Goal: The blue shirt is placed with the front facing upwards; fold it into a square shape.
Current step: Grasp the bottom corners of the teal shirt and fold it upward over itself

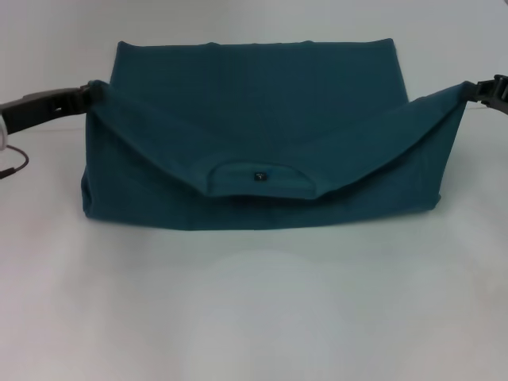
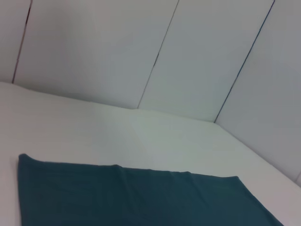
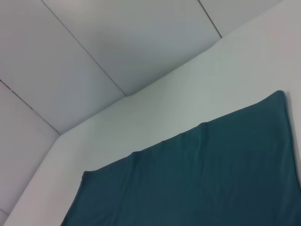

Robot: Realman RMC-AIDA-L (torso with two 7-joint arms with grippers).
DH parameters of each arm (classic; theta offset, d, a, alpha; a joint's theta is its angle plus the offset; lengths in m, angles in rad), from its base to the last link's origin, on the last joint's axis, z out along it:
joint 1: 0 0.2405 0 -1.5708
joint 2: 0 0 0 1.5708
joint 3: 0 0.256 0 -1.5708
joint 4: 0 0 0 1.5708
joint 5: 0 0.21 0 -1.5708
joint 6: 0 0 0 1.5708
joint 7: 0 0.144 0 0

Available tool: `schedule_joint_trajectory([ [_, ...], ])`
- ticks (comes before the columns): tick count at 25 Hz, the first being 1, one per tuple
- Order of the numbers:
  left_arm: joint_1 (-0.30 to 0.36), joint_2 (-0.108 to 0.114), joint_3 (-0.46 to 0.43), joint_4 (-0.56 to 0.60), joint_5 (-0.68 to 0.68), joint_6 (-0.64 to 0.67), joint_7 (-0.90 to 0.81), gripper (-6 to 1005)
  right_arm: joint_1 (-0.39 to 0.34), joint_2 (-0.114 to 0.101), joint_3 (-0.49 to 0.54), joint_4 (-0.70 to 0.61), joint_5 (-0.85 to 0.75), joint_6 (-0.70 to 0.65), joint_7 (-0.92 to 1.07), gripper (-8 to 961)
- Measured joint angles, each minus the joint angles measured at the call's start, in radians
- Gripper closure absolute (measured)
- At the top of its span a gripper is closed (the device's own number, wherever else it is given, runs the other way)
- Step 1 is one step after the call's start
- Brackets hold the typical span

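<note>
The white desk (image 1: 254, 317) spreads wide, and across its middle lies the shirt (image 1: 262, 87), a big soft teal sheet, its far part flat and its near part lifted and drawn over, sagging in a shallow V between two raised corners. The collar (image 1: 260, 176) hangs at the low point of that fold, tag showing. The left pincer (image 1: 86, 94) is clenched on one raised corner and the right pincer (image 1: 470, 90) on the other, both well above the desk. The cloth looks light, limp and non-slippery; I'd judge corners and seams the surest places to grip.
</note>
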Motion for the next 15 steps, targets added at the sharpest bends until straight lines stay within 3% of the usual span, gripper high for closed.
schedule_joint_trajectory([
  [15, -0.054, -0.014, 0.002, 0.052, 0.0, -0.144, 0.078, 974, 0.041, 0.0, -0.013, 0.052, 0.001, 0.111, -0.041, 927],
])
